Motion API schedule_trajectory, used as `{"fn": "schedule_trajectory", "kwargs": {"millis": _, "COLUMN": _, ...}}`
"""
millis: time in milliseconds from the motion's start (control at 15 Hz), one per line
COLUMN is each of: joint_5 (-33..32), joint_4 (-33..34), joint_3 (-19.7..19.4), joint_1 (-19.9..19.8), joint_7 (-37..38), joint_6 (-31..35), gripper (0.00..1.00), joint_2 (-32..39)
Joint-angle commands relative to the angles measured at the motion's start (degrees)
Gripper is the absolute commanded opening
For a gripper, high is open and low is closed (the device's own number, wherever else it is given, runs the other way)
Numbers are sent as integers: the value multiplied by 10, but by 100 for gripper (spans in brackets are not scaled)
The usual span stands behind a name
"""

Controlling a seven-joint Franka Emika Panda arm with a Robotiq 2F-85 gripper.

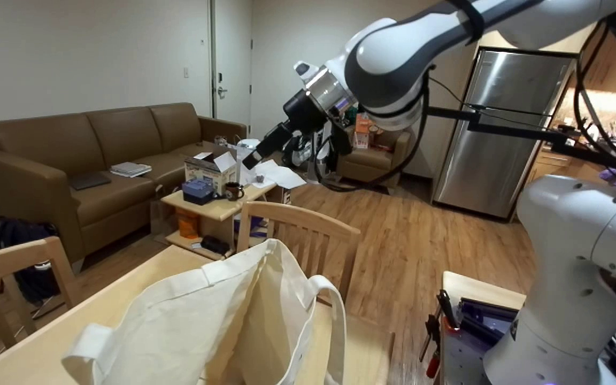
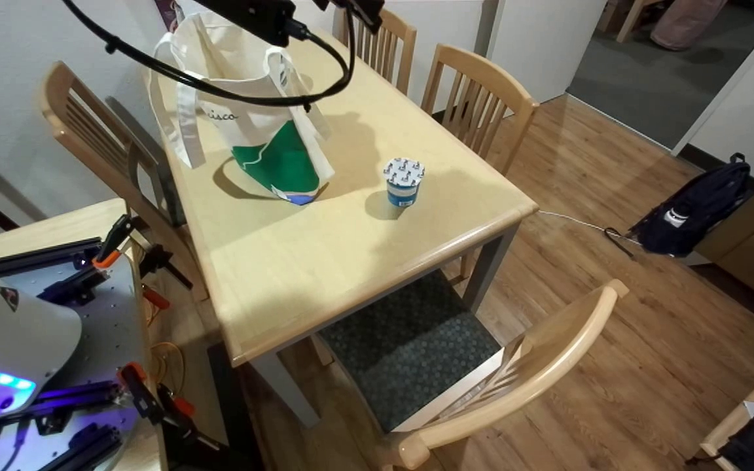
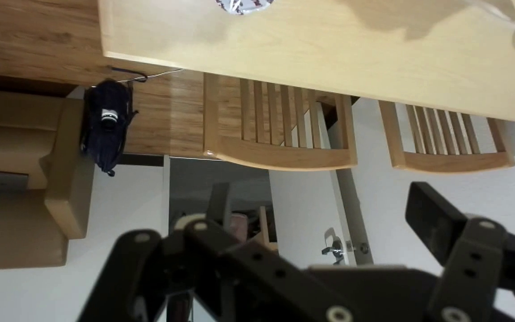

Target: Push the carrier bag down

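Pale wooden surface point(image 2: 285, 261): our downward push could turn into a sideways topple.
On it the cream cloth tote bag point(image 2: 256, 127) with long loop handles point(image 1: 338, 321) and a green print stands gaping, near a small blue-and-white cup point(image 2: 403, 182) with a patterned lid. Our black two-fingered claw point(image 3: 322, 208) hangs well apart from the bag, fingers point(image 3: 434, 223) spread with nothing between. If we press off-centre, the soft-looking walls may buckle sideways and knock the cup; parted fingers could hook a handle and drag the bag when we lift.
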Motion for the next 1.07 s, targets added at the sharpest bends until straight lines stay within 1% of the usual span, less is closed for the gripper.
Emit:
{"fn": "schedule_trajectory", "kwargs": {"millis": 0, "joint_5": 2, "joint_4": 11, "joint_3": -21, "joint_1": 17, "joint_7": -10, "joint_6": -6, "gripper": 100, "joint_2": 4}}
{"fn": "schedule_trajectory", "kwargs": {"millis": 67, "joint_5": 3, "joint_4": 17, "joint_3": -32, "joint_1": 23, "joint_7": -16, "joint_6": -10, "gripper": 100, "joint_2": 7}}
{"fn": "schedule_trajectory", "kwargs": {"millis": 133, "joint_5": 3, "joint_4": 18, "joint_3": -34, "joint_1": 24, "joint_7": -17, "joint_6": -11, "gripper": 100, "joint_2": 8}}
{"fn": "schedule_trajectory", "kwargs": {"millis": 200, "joint_5": -3, "joint_4": 20, "joint_3": -36, "joint_1": 26, "joint_7": -26, "joint_6": -30, "gripper": 100, "joint_2": 3}}
{"fn": "schedule_trajectory", "kwargs": {"millis": 267, "joint_5": -15, "joint_4": 38, "joint_3": -45, "joint_1": 30, "joint_7": -40, "joint_6": -75, "gripper": 100, "joint_2": 17}}
{"fn": "schedule_trajectory", "kwargs": {"millis": 333, "joint_5": -8, "joint_4": 52, "joint_3": -70, "joint_1": 58, "joint_7": -66, "joint_6": -106, "gripper": 100, "joint_2": 14}}
{"fn": "schedule_trajectory", "kwargs": {"millis": 400, "joint_5": 10, "joint_4": 83, "joint_3": -107, "joint_1": 94, "joint_7": -98, "joint_6": -154, "gripper": 100, "joint_2": 31}}
{"fn": "schedule_trajectory", "kwargs": {"millis": 467, "joint_5": 37, "joint_4": 106, "joint_3": -150, "joint_1": 138, "joint_7": -141, "joint_6": -188, "gripper": 100, "joint_2": 33}}
{"fn": "schedule_trajectory", "kwargs": {"millis": 533, "joint_5": 71, "joint_4": 141, "joint_3": -207, "joint_1": 191, "joint_7": -186, "joint_6": -231, "gripper": 100, "joint_2": 44}}
{"fn": "schedule_trajectory", "kwargs": {"millis": 600, "joint_5": 79, "joint_4": 173, "joint_3": -250, "joint_1": 225, "joint_7": -214, "joint_6": -281, "gripper": 100, "joint_2": 67}}
{"fn": "schedule_trajectory", "kwargs": {"millis": 667, "joint_5": 86, "joint_4": 197, "joint_3": -299, "joint_1": 267, "joint_7": -232, "joint_6": -329, "gripper": 100, "joint_2": 80}}
{"fn": "schedule_trajectory", "kwargs": {"millis": 733, "joint_5": 82, "joint_4": 225, "joint_3": -349, "joint_1": 307, "joint_7": -240, "joint_6": -377, "gripper": 100, "joint_2": 108}}
{"fn": "schedule_trajectory", "kwargs": {"millis": 800, "joint_5": 84, "joint_4": 243, "joint_3": -399, "joint_1": 351, "joint_7": -261, "joint_6": -409, "gripper": 100, "joint_2": 114}}
{"fn": "schedule_trajectory", "kwargs": {"millis": 867, "joint_5": 56, "joint_4": 196, "joint_3": -334, "joint_1": 293, "joint_7": -218, "joint_6": -354, "gripper": 100, "joint_2": 57}}
{"fn": "schedule_trajectory", "kwargs": {"millis": 933, "joint_5": 58, "joint_4": 215, "joint_3": -370, "joint_1": 325, "joint_7": -230, "joint_6": -379, "gripper": 100, "joint_2": 68}}
{"fn": "schedule_trajectory", "kwargs": {"millis": 1000, "joint_5": 60, "joint_4": 226, "joint_3": -387, "joint_1": 342, "joint_7": -235, "joint_6": -388, "gripper": 100, "joint_2": 77}}
